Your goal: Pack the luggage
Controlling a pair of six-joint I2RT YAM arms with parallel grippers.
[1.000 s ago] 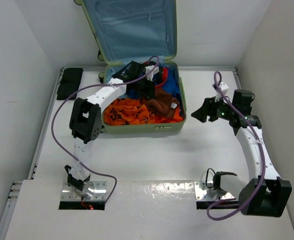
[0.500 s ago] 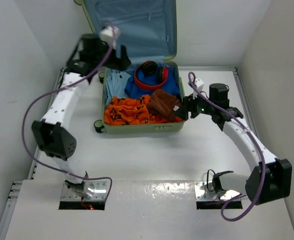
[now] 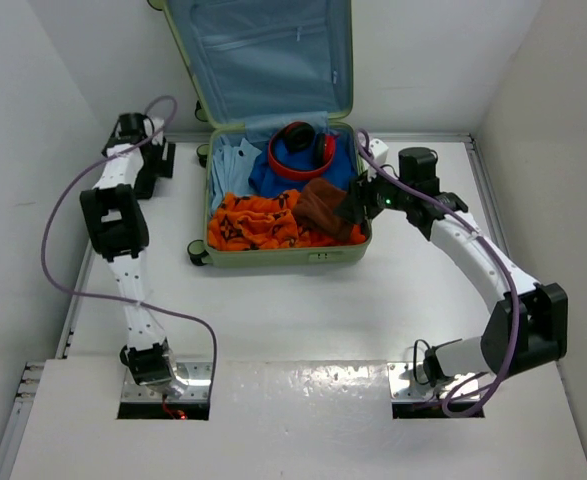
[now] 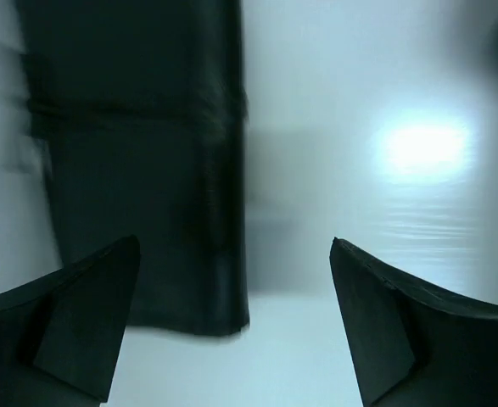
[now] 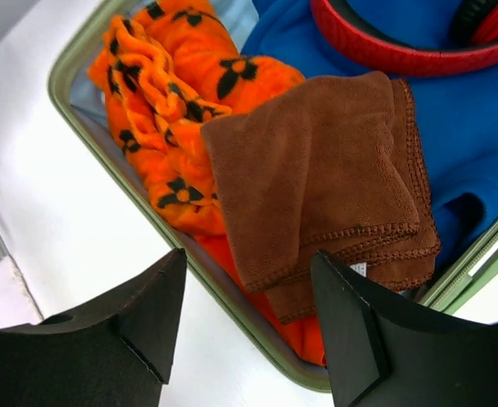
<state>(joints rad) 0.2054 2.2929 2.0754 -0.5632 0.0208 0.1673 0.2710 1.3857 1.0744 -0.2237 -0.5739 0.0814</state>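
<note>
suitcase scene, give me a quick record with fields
luggage: pale green, lid up, lying open on the table
inside: red headphones, brown towel, orange patterned cloth, blue garment
left fingers: open, empty, over a flat black item left of the luggage
right fingers: open, empty, above the brown towel at the luggage's right edge

Luggage [image 3: 263, 60] top beyond picture edge

Luggage [image 3: 288, 258] pale green, cloth [image 5: 172, 102] orange with black flowers, towel [image 5: 316, 178] brown
</note>
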